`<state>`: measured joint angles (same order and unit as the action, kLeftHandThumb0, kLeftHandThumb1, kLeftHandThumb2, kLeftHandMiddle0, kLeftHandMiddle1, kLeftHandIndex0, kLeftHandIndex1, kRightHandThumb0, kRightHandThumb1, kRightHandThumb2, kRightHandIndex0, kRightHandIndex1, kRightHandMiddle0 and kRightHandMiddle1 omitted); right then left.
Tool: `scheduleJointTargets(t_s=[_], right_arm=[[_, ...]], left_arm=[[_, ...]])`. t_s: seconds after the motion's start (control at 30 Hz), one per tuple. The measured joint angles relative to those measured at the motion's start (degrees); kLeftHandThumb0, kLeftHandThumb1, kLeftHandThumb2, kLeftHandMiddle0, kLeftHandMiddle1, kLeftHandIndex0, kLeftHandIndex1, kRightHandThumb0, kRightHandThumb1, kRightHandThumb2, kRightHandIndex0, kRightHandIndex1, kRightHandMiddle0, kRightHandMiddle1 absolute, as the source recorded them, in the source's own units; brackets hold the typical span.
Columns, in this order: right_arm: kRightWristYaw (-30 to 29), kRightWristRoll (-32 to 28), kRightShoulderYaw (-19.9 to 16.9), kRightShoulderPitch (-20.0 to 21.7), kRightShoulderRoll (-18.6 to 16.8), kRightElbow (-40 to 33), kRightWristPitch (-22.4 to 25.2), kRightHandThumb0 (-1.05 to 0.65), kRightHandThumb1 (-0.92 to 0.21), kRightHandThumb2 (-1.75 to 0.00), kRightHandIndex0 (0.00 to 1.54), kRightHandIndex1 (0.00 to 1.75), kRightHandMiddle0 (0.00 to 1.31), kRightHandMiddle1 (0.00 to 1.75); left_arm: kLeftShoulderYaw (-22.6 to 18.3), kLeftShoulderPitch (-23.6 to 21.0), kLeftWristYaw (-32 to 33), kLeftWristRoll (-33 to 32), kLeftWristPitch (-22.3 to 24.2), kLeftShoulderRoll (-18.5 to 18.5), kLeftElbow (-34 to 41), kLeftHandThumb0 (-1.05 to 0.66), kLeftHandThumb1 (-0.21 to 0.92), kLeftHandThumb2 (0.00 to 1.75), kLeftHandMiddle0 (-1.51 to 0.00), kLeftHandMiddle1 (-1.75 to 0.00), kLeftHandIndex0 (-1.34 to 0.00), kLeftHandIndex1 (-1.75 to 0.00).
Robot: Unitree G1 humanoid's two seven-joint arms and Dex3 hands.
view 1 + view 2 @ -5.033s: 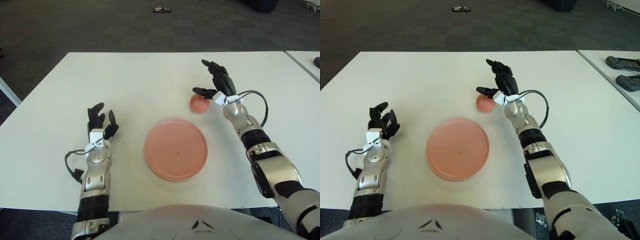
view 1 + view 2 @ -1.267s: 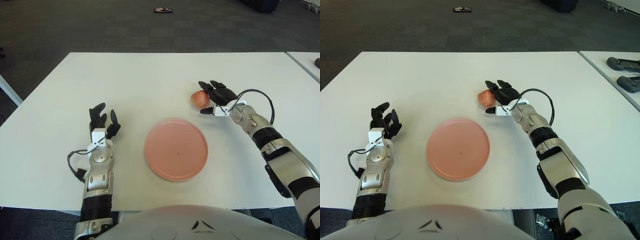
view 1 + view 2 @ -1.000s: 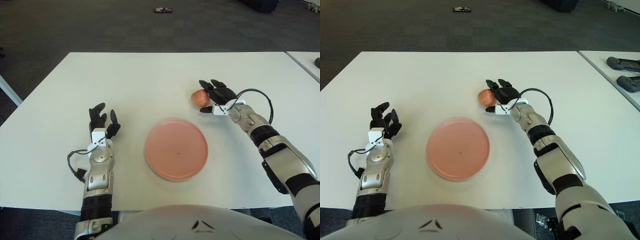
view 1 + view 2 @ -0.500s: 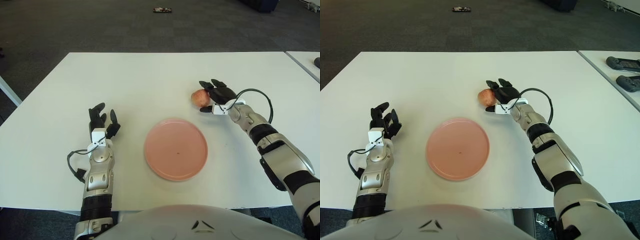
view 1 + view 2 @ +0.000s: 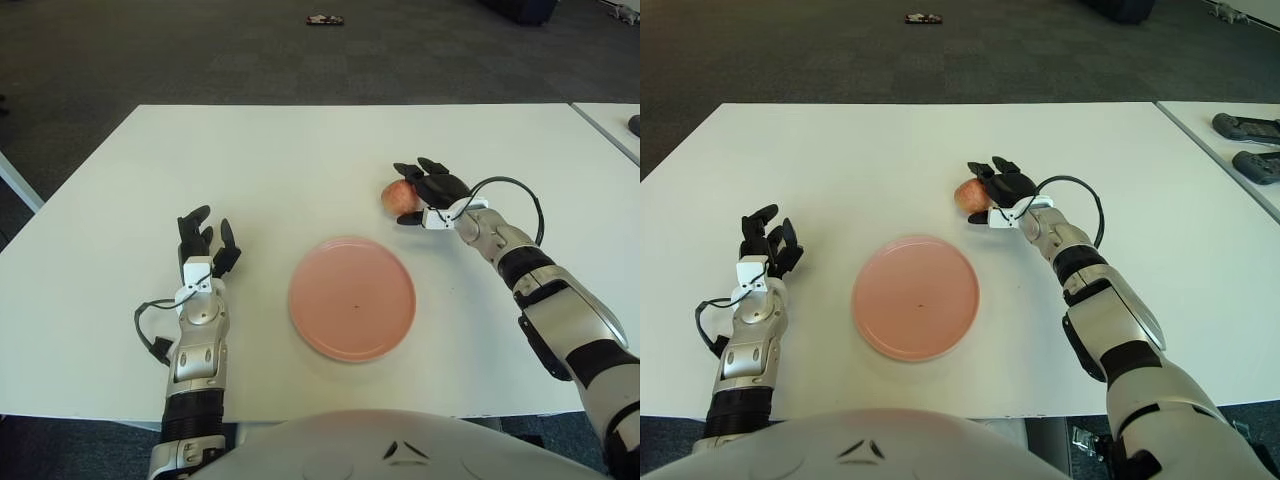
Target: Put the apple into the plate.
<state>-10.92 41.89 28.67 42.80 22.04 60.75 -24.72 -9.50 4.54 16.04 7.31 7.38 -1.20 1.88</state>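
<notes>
Small reddish apple (image 5: 399,196) sits on the white table (image 5: 300,160), beyond the round pink plate (image 5: 352,297), with the right hand (image 5: 432,192) cupped loosely against it, not clenched. Closing unevenly could roll it away. The left hand (image 5: 203,245) shows relaxed left of the plate.

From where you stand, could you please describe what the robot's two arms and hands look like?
Both arms are silver-grey metal shells with black joint bands. Each hand, left hand and right hand, has black fingers and a small white block at the wrist. A thin black cable loops beside each wrist.
</notes>
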Motion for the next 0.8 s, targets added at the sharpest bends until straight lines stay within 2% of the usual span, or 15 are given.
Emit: scheduleJointTargets(t_s=[0.3,0.47,0.67,0.7,0.8], right_arm=[[0.0,0.0,0.1,0.0,0.2,0.0,-0.5,-1.05,-0.92,-0.37,0.00,0.00,0.00,0.27],[0.2,0.1,0.4,0.0,0.6,0.0,-1.0,-1.03,-0.92,-0.32,0.02,0.01,0.00,0.38],[0.3,0.1,0.5,0.3,1.2,0.0,-1.8,-0.94,-0.92,-0.25,0.22,0.11,0.00,0.71],[0.3,0.1,0.6,0.4,1.3,0.0,-1.9,-0.92,-0.92,-0.24,0.26,0.17,0.00,0.80],[0.2,0.4,1.0,0.8,1.7,0.1,-2.5,-0.90,-0.92,-0.25,0.24,0.46,0.00,0.97]], left_arm=[[0.4,0.1,0.3,0.1,0.2,-0.1,0.3,-0.69,0.92,0.76,-0.33,-0.43,0.00,-1.03],[0.4,0.2,0.3,0.0,0.2,-0.2,0.3,-0.69,0.92,0.76,-0.33,-0.42,0.00,-1.02],[0.4,0.2,0.6,0.0,0.2,-0.3,0.4,-0.69,0.92,0.76,-0.33,-0.42,0.00,-1.02],[0.4,0.2,0.8,0.0,0.2,-0.4,0.4,-0.68,0.92,0.76,-0.33,-0.42,0.00,-1.02],[0.5,0.2,0.9,0.0,0.2,-0.5,0.4,-0.68,0.92,0.77,-0.33,-0.42,0.00,-1.03]])
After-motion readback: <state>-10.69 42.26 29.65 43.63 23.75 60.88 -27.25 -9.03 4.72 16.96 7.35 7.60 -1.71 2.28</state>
